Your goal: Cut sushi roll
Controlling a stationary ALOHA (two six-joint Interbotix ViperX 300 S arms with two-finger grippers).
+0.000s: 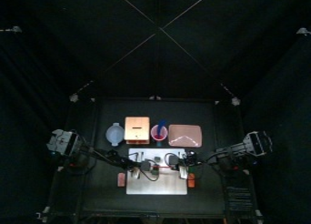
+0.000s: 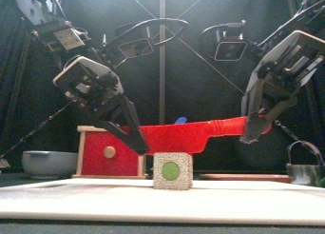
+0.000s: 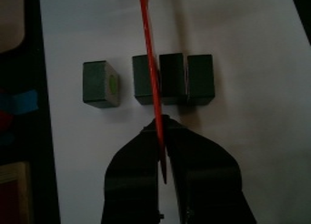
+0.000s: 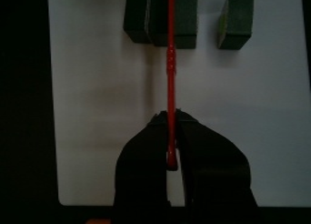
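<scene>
Here both arms slant inward, each pincer [image 3: 162, 146] [image 4: 174, 146] gripping the red knife [image 2: 191, 135]

A black table [image 1: 85, 198] carries a white board [image 1: 161, 183] — a wooden box [image 1: 137, 129] behind.

Black curtains [image 1: 49, 73] enclose pen on all sides, hanging in soft folds. Thin poles [image 1: 155, 27] cross overhead in X, meeting high above table; in front view, slim upright pole [image 2: 162, 48] stands at back centre. Small black table [image 1: 109, 196] at pen's middle, brightly lit from above, surroundings dark. Floor hidden in shadow. No windows visible.
</scene>
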